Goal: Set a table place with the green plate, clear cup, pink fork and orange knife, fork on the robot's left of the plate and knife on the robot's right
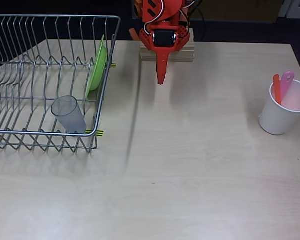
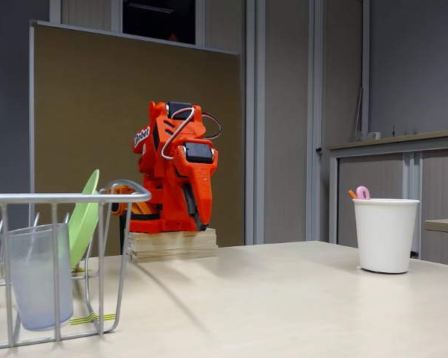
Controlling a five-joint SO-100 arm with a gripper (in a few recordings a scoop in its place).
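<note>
The arm is folded back over its wooden base block [image 1: 167, 52] at the far edge of the desk [image 1: 190, 165], its fingers [image 1: 161, 75] pressed together, pointing down and holding nothing. All 4 task things lie well apart from them. The green plate [image 1: 96, 67] stands on edge in the wire dish rack [image 1: 40, 80] at the overhead view's left, the clear cup [image 1: 69, 114] nearer the front of that rack. The pink fork [image 1: 287, 82] and orange knife [image 1: 277, 89] stand in a white paper cup [image 1: 282, 112] at the right.
</note>
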